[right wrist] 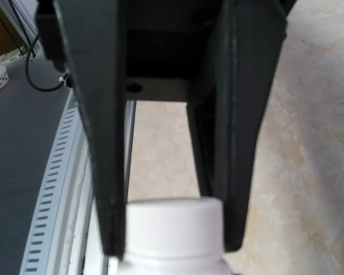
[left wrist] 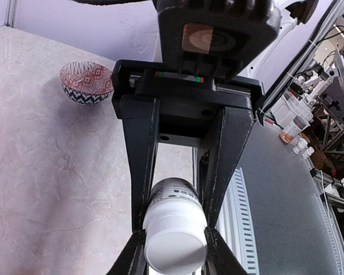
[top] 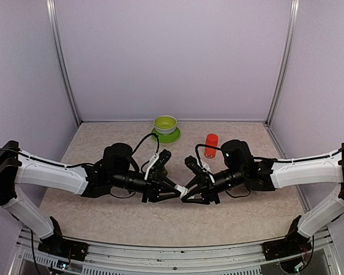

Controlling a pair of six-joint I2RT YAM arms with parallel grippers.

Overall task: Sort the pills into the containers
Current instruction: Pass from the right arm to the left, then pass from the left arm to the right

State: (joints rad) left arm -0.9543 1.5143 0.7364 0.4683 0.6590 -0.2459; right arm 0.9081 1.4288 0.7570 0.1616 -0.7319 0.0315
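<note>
A white pill bottle (top: 180, 191) hangs above the table's middle between both grippers. My left gripper (left wrist: 175, 243) is shut on its ridged cap (left wrist: 175, 246), fingertips pressed to both sides. My right gripper (top: 187, 192) faces it from the other side. Its fingers (left wrist: 142, 166) lie along the labelled body (left wrist: 172, 192), shut on it. In the right wrist view, the cap (right wrist: 172, 226) sits between the left gripper's dark fingers (right wrist: 100, 172). I see no loose pills. The bottle's contents do not show plainly in any view.
A red bottle (top: 211, 145) stands at the back right of centre. A lime-green bowl on a saucer (top: 165, 127) is at the back centre. A red-and-white patterned bowl (left wrist: 86, 82) rests on the table. The metal rail (left wrist: 246, 229) marks the near edge.
</note>
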